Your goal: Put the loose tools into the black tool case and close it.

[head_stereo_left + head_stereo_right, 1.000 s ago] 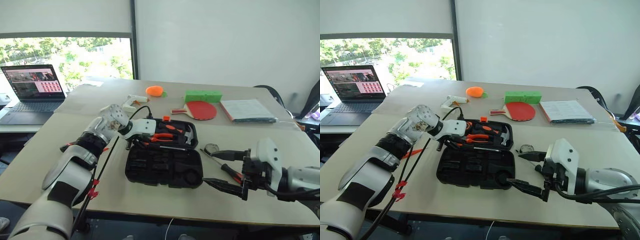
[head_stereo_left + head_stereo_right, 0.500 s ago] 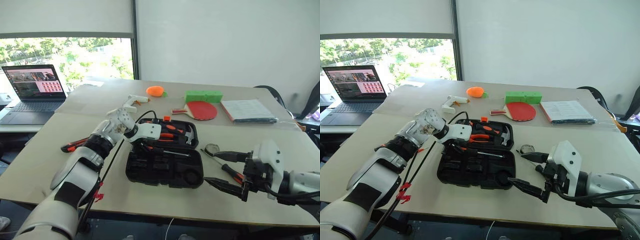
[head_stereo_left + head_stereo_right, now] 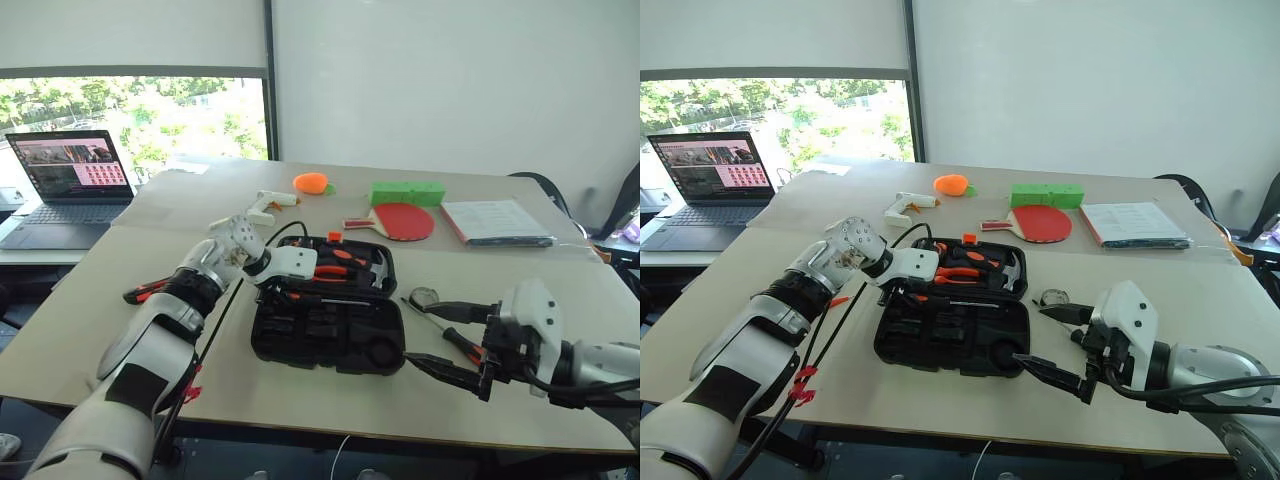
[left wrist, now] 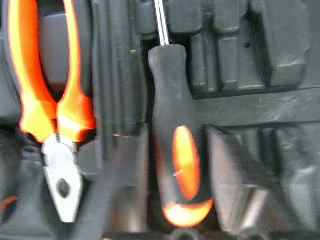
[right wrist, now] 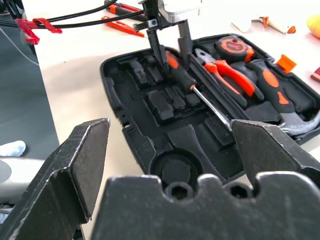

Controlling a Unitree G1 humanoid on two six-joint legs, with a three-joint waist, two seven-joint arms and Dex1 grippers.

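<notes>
Tools still outside come first on my far left: a black-and-orange utility knife and a slim orange-red stick tool lie on the pale tabletop, just outside the left forearm and well apart from the case.

Next, the left gripper points down into the left end of the open black moulded plastic tool case. Its two fingers stand parted on either side of the handle of a black-and-orange screwdriver, not pinching it as far as I can see. That screwdriver lies in the case along the hinge line, handle under the gripper, steel shaft running off to the right. Orange pliers sit in the half beyond it.

Right of the case, a small round grey roll sits on the table. From beside it a second black-and-orange screwdriver runs slantwise toward the near edge, handle nearest me.

The right gripper hovers level with its jaws spread wide and empty. That handle lies just below and behind its fingertips, so I judge this arm far nearer for that pick; it needs to tip down and line its fingers across the slanted axis.
</notes>
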